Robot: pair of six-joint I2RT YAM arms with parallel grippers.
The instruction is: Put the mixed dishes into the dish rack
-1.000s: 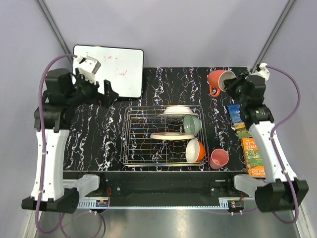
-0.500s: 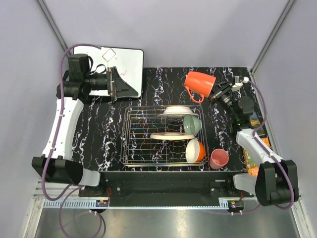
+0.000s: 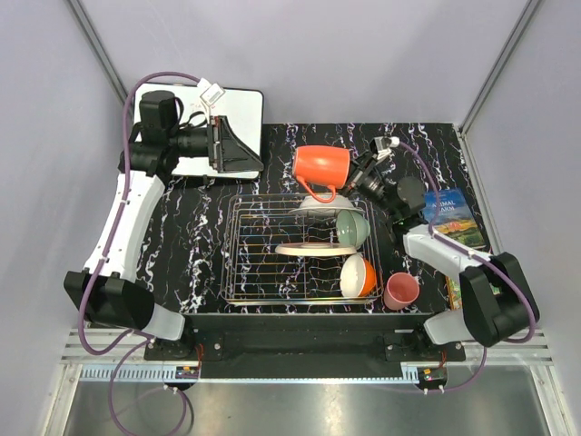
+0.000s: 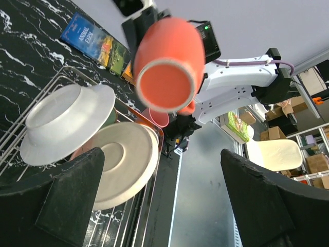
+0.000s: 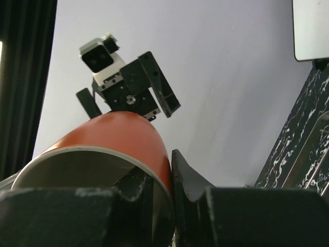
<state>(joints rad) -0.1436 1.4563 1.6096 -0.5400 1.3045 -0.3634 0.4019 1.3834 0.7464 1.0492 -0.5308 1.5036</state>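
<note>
My right gripper (image 3: pixel 356 178) is shut on the rim of the orange mug (image 3: pixel 321 169) and holds it on its side in the air over the far edge of the dish rack (image 3: pixel 250 263). In the right wrist view one finger is inside the mug (image 5: pixel 108 139) and one outside. The rack holds a white plate (image 3: pixel 323 203), a pale green bowl (image 3: pixel 355 230), a pink-cream plate (image 3: pixel 303 249) and an orange bowl (image 3: pixel 360 276). The pink cup (image 3: pixel 400 291) lies on the table right of the rack. My left gripper (image 3: pixel 238 150) is open and empty, by the whiteboard, facing the mug (image 4: pixel 167 64).
A whiteboard (image 3: pixel 186 102) lies at the far left corner. Colourful books (image 3: pixel 453 216) lie along the right edge of the black marble table (image 3: pixel 182 245), under my right arm. Grey walls enclose the cell.
My right gripper has carried the orange mug leftward from the far right corner to above the rack's far edge. My left arm has swung back and now points its open gripper to the right.
</note>
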